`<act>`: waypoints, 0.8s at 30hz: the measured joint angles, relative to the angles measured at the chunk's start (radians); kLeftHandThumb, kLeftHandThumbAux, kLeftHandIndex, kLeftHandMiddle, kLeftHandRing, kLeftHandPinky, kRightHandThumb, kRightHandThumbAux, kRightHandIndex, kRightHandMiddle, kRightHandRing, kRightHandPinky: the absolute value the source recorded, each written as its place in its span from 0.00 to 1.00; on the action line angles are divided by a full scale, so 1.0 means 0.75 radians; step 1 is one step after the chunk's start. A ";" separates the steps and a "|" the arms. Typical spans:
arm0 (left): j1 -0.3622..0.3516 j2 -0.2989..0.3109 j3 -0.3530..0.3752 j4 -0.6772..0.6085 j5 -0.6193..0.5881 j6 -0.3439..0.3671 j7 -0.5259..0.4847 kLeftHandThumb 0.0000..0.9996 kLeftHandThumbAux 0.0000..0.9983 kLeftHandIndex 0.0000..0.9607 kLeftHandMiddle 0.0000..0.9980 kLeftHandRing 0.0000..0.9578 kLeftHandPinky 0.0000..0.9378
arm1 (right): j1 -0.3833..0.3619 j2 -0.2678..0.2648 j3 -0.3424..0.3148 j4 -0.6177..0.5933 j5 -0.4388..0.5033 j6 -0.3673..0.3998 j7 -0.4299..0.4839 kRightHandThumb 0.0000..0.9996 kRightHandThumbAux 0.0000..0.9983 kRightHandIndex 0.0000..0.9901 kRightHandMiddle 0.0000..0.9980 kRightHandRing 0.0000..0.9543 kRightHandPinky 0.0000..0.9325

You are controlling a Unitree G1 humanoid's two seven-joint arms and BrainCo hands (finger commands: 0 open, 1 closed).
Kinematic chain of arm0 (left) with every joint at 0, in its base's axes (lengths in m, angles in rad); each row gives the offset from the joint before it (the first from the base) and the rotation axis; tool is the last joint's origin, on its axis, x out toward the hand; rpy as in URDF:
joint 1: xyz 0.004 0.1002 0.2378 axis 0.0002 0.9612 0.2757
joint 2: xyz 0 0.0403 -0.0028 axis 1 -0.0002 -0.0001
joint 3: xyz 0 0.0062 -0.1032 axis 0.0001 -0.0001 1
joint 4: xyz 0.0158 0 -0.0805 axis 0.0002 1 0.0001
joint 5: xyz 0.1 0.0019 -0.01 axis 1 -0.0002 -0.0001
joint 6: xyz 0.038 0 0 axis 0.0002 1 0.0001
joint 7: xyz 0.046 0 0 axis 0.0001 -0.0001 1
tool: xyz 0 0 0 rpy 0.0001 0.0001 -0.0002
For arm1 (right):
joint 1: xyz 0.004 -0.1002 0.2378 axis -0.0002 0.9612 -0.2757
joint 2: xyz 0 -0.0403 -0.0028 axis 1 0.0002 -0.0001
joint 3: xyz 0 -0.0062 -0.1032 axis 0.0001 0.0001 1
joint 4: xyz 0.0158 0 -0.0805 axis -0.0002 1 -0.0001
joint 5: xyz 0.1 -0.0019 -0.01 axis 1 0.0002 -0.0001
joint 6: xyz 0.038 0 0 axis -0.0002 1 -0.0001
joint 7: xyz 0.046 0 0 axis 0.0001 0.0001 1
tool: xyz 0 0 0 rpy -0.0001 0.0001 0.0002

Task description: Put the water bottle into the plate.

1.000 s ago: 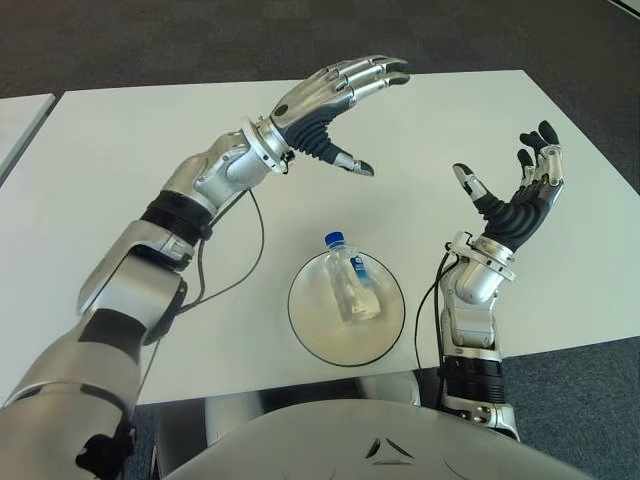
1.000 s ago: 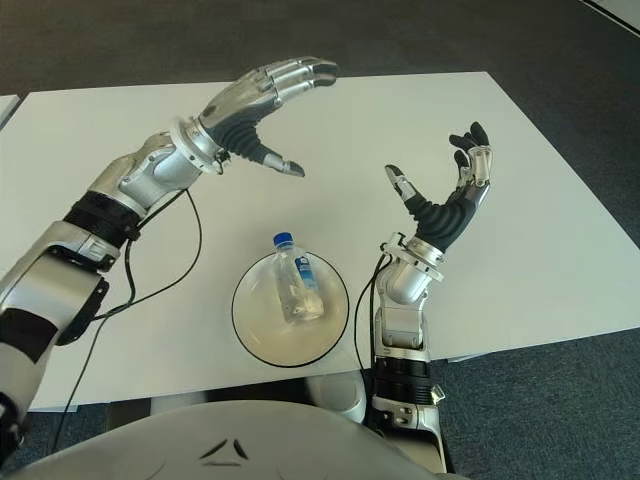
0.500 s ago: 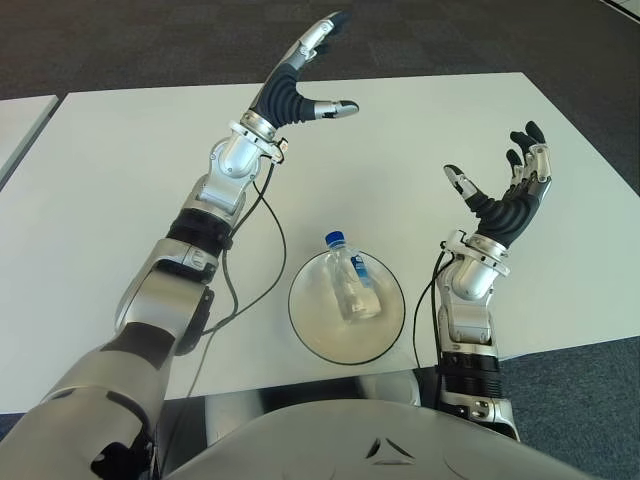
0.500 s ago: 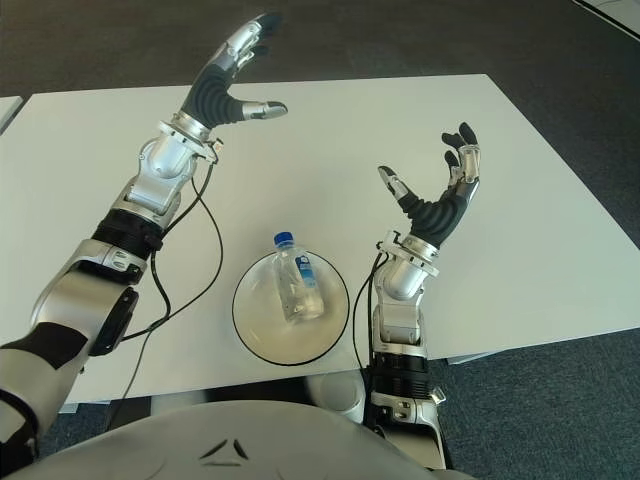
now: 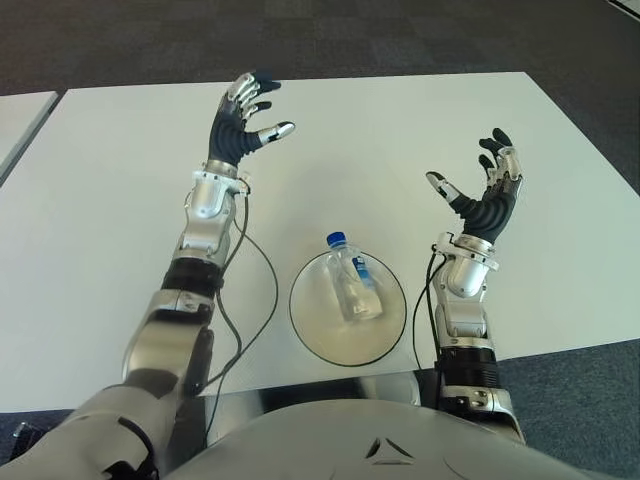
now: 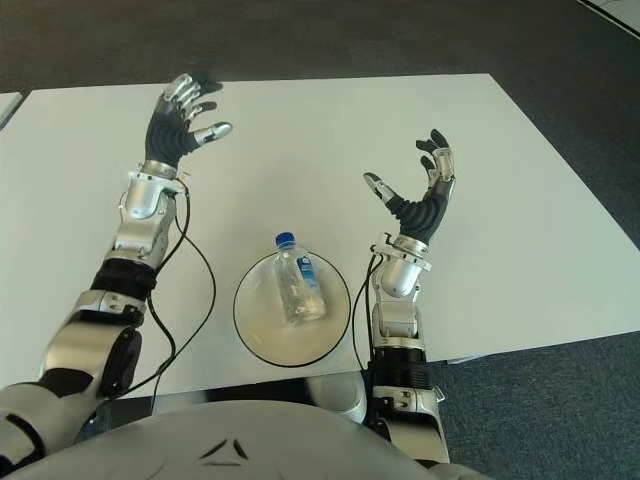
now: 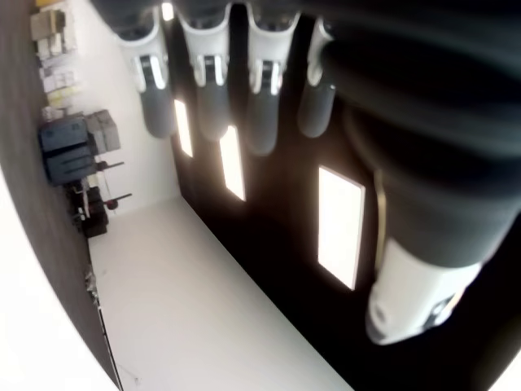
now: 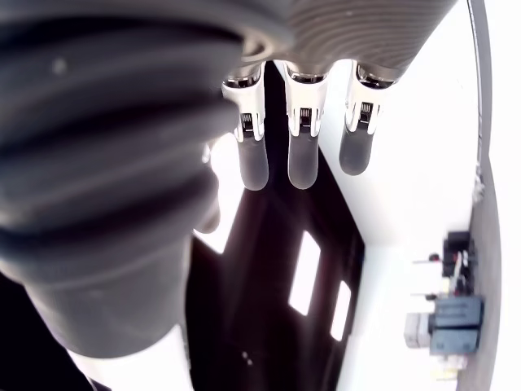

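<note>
A clear water bottle point(image 5: 352, 281) with a blue cap lies on its side inside the round white plate point(image 5: 318, 328) near the table's front edge. My left hand point(image 5: 241, 122) is raised upright over the table, to the left of and behind the plate, fingers spread and holding nothing. My right hand point(image 5: 484, 194) stands upright to the right of the plate, palm facing inward, fingers spread and empty. Both wrist views show only my own fingers point(image 7: 213, 90) against the ceiling, with nothing in them.
The white table point(image 5: 120, 200) stretches wide around the plate. Black cables point(image 5: 262, 300) hang from both forearms beside the plate. Dark carpet lies beyond the table's far and right edges. A second white table edge shows at far left.
My left arm has swung back and to the left, turning from a forward reach over the table to an upright pose. The right hand drifted slightly left and down. The bottle stayed in the plate.
</note>
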 measured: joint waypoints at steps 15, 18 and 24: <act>0.334 -0.127 0.067 -0.295 0.059 0.083 0.169 0.00 0.93 0.36 0.39 0.38 0.39 | -0.156 -0.091 -0.024 0.576 0.072 -0.268 0.077 0.17 0.80 0.34 0.30 0.27 0.30; 0.381 -0.130 0.083 -0.312 0.074 0.101 0.189 0.00 0.94 0.37 0.39 0.38 0.39 | -0.190 -0.109 -0.031 0.699 0.095 -0.340 0.106 0.16 0.79 0.35 0.31 0.28 0.31; 0.437 -0.123 0.131 -0.247 0.112 0.134 0.246 0.00 0.95 0.39 0.40 0.39 0.41 | -0.245 -0.137 -0.043 0.907 0.154 -0.450 0.189 0.15 0.77 0.35 0.34 0.31 0.35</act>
